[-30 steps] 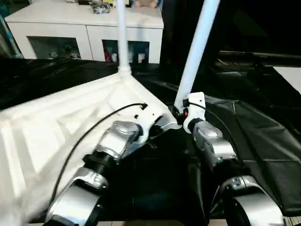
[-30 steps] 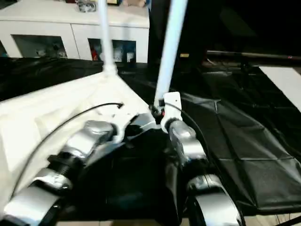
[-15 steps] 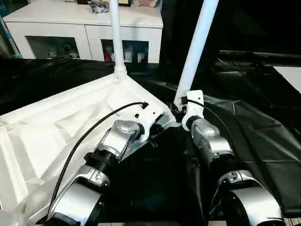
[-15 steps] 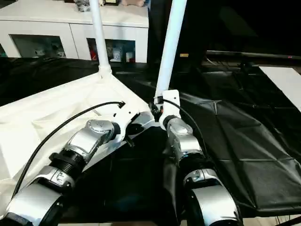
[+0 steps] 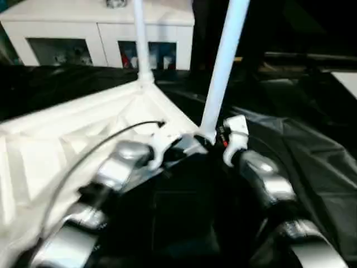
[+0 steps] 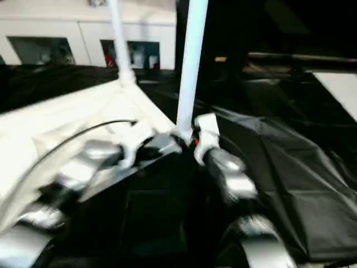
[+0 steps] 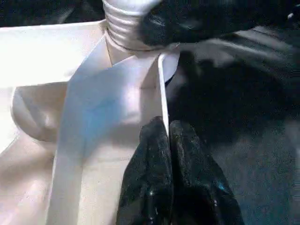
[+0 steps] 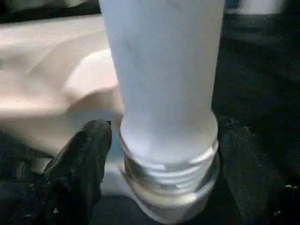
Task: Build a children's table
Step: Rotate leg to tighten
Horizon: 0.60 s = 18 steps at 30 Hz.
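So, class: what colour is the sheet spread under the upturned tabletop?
Black sheet, clearest in the right eye view.

Both upright legs [image 5: 223, 67] [image 5: 140, 39] run off the top edge. The tabletop [image 5: 50, 145] is cut off at left. Items behind the cabinet's glass doors [image 5: 159, 54] blur beyond telling.

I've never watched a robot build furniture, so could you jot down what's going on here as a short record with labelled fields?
Work surface: black sheet
Tabletop: white, ribbed underside up, lying flat
Far leg: upright in the far corner socket
Near leg: standing in the near corner socket, threaded base showing
Left claw: shut, pinching the tabletop's thin edge by the near corner
Right claw: around the near leg's base, one black finger beside the thread
Background: white cabinet with glass doors
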Available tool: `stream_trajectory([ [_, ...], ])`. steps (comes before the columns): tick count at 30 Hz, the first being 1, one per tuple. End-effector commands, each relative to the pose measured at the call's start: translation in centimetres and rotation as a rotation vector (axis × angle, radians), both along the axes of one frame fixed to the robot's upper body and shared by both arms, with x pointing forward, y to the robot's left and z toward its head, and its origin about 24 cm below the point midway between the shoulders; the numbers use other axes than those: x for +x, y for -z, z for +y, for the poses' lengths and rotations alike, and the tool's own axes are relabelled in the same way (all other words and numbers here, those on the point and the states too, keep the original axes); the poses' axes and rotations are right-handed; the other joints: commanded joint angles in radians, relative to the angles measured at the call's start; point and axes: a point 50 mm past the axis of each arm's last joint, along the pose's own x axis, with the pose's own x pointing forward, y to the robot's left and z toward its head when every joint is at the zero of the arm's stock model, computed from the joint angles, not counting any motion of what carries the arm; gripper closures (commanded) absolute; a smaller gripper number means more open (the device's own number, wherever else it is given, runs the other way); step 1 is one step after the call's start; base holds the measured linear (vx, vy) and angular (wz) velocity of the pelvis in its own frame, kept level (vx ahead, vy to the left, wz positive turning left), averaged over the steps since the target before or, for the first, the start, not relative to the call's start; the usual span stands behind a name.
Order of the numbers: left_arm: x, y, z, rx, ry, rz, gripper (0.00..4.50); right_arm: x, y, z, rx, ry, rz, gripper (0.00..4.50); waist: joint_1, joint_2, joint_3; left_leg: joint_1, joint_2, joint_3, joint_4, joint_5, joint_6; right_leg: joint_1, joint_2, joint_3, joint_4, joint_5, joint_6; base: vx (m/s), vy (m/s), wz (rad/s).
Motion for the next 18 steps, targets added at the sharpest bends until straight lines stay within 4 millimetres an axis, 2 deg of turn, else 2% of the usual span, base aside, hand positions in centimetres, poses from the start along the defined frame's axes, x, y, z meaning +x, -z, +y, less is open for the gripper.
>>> stream_trajectory([
  [1,-1.3,0.4,-0.3,0.011,0.135,0.038,4.5,-0.9,-0.7,0.8,-0.013,-0.16,-0.023,0.89,0.006,0.001,-0.07,-0.006,0.056,-0.013,-0.035,0.126,0.202,0.069,-0.078,0.057,-0.012,0.228,-0.314,0.06,-0.006,0.05],
  [2,-1.6,0.3,-0.1,0.004,0.177,0.035,4.5,-1.3,-0.8,0.6,-0.016,-0.198,-0.026,0.89,0.007,-0.002,-0.071,-0.008,0.053,-0.013,-0.029,0.171,0.239,0.066,-0.077,0.057,-0.005,0.301,-0.334,0.06,-0.006,0.05],
  [3,-1.6,0.3,-0.1,0.004,0.177,0.035,4.5,-1.3,-0.8,0.6,-0.016,-0.198,-0.026,0.89,0.006,-0.002,-0.069,-0.01,0.053,-0.01,-0.027,0.173,0.254,0.064,-0.08,0.059,-0.005,0.31,-0.341,0.0,0.0,0.0],
  [4,-2.3,0.1,0.5,-0.009,0.233,0.063,4.5,-1.9,-1.1,-0.1,-0.051,-0.254,-0.05,0.89,0.009,-0.003,-0.066,-0.016,0.057,-0.013,-0.027,0.148,0.256,0.066,-0.085,0.059,-0.005,0.275,-0.34,0.0,0.0,0.0],
  [6,-2.8,-0.2,1.2,-0.005,0.258,0.074,4.5,-2.6,-1.4,-0.6,-0.056,-0.311,-0.058,0.89,0.013,0.002,-0.062,-0.009,0.066,-0.012,-0.031,0.088,0.239,0.059,-0.08,0.056,-0.013,0.151,-0.325,0.0,0.0,0.0],
  [7,-2.8,-0.2,1.2,-0.005,0.258,0.074,4.5,-2.6,-1.4,-0.6,-0.056,-0.311,-0.058,0.89,0.013,0.002,-0.062,-0.009,0.066,-0.012,-0.031,0.088,0.239,0.059,-0.08,0.056,-0.013,0.151,-0.325,0.0,0.0,0.0],
  [8,-2.8,-0.4,1.5,-0.007,0.263,0.073,4.5,-3.0,-1.7,-0.8,-0.058,-0.341,-0.065,0.89,0.018,0.005,-0.056,-0.008,0.069,-0.011,-0.036,0.032,0.2,0.058,-0.079,0.056,-0.022,0.041,-0.309,0.0,0.0,0.0],
  [9,-2.9,-0.5,1.5,-0.011,0.266,0.073,4.5,-3.1,-1.8,-0.8,-0.059,-0.351,-0.067,0.89,0.02,0.005,-0.053,-0.006,0.069,-0.01,-0.039,-0.005,0.17,0.057,-0.079,0.058,-0.029,-0.014,-0.297,0.0,0.0,0.0],
  [10,-3.0,-0.6,1.6,-0.014,0.274,0.076,4.5,-3.4,-1.8,-0.8,-0.059,-0.374,-0.065,0.89,0.021,0.006,-0.052,-0.005,0.071,-0.011,-0.041,-0.023,0.155,0.057,-0.079,0.059,-0.031,-0.038,-0.292,-0.051,0.005,0.01],
  [12,-3.2,-0.6,1.6,-0.015,0.282,0.078,4.5,-3.6,-1.9,-0.8,-0.065,-0.404,-0.06,0.89,0.019,0.007,-0.046,-0.007,0.07,-0.012,-0.048,-0.092,0.102,0.057,-0.078,0.061,-0.039,-0.119,-0.265,-0.034,0.003,0.01],
  [13,-3.2,-0.6,1.6,-0.014,0.283,0.078,4.5,-3.7,-1.8,-0.8,-0.067,-0.412,-0.058,0.89,0.019,0.007,-0.046,-0.007,0.07,-0.012,-0.048,-0.092,0.102,0.057,-0.078,0.061,-0.039,-0.119,-0.265,0.0,0.0,0.0],
  [14,-3.2,-0.6,1.6,-0.01,0.282,0.075,4.5,-3.7,-1.7,-0.7,-0.081,-0.419,-0.055,0.89,0.018,0.006,-0.041,-0.002,0.068,-0.012,-0.053,-0.152,0.067,0.056,-0.078,0.063,-0.05,-0.2,-0.245,0.0,0.0,0.0],
  [16,-3.2,-0.6,1.6,-0.008,0.281,0.073,4.5,-3.8,-1.4,-0.6,-0.096,-0.427,-0.05,0.89,0.019,0.004,-0.045,-0.003,0.065,-0.014,-0.052,-0.142,0.05,0.062,-0.082,0.064,-0.051,-0.228,-0.224,0.0,0.0,0.0],
  [18,-3.2,-0.7,1.7,-0.009,0.278,0.071,4.5,-4.0,-1.2,-0.6,-0.124,-0.439,-0.051,0.89,0.019,0.002,-0.05,-0.007,0.063,-0.014,-0.047,-0.072,0.059,0.064,-0.077,0.064,-0.039,-0.131,-0.233,0.0,0.0,0.0],
])
